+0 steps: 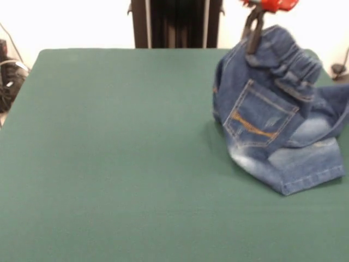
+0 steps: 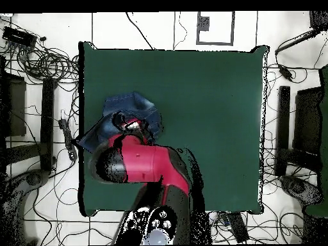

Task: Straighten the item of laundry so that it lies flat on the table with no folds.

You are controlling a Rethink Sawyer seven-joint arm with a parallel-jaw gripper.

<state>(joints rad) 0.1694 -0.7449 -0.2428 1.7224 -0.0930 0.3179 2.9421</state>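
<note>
The small blue denim jeans (image 1: 267, 120) are bunched at the far right of the dark green table (image 1: 120, 142). My gripper (image 1: 254, 46) is shut on the elastic waistband and holds it up. The lower part, with a faded whitish patch and a hem, rests folded on the table. A back pocket with orange stitching faces the camera. In the overhead view the jeans (image 2: 128, 104) lie near the table's (image 2: 205, 115) left edge, partly hidden under my red arm (image 2: 141, 163). The gripper itself is hidden there.
The black pedestal (image 1: 177, 24) stands behind the table's far edge. Cables lie off the table at the left (image 1: 8, 76). In the overhead view, cables (image 2: 45, 64) and dark stands surround the table on both sides. The jeans lie close to the table's edge.
</note>
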